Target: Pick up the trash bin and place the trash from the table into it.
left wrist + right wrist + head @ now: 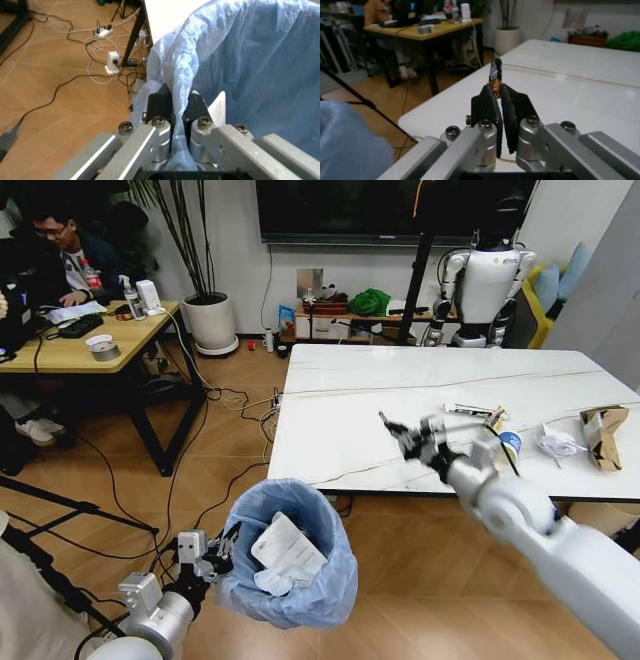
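Nearest, the trash bin [290,555] is held off the floor just in front of the table's near edge, its blue bag rim pinched between the clamped jaws of the left gripper [178,107]. White papers [283,552] are already seen inside. Farther out, over the table [340,410], a small dark battery [494,73] is gripped at one end by the right gripper [400,435], not yet above the bin. On the far right, a paper cup [510,446], crumpled white paper [556,444] and a brown bag [604,434] are left to be cleared.
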